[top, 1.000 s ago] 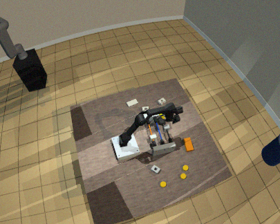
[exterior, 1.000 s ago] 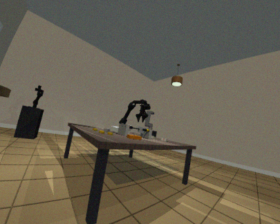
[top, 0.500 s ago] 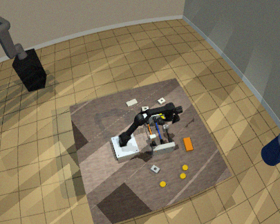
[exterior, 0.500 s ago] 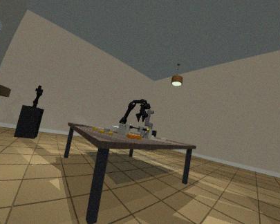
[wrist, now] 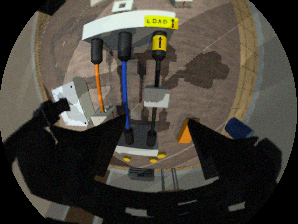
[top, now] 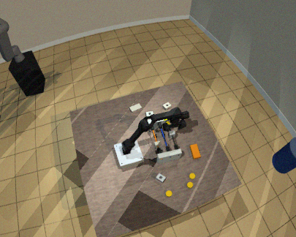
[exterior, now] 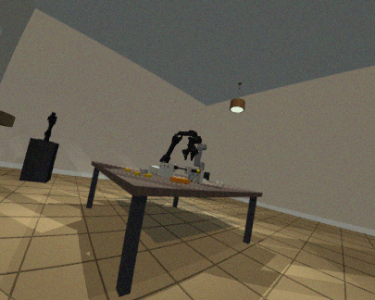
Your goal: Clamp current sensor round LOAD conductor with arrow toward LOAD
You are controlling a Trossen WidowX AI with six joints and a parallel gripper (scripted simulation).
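Note:
In the wrist view a white curved bar carries a yellow LOAD label. Below it run an orange conductor, a blue conductor and a dark conductor under a yellow-marked plug. The light grey sensor sits on the line of the dark conductor; I cannot tell whether it is latched. My gripper is open and empty. Its fingers stand wide apart above the rig, clear of the sensor.
A grey end block closes the rig's near end. An orange block lies to its right. Yellow discs and small white square parts lie on the table. The arm's white base stands left.

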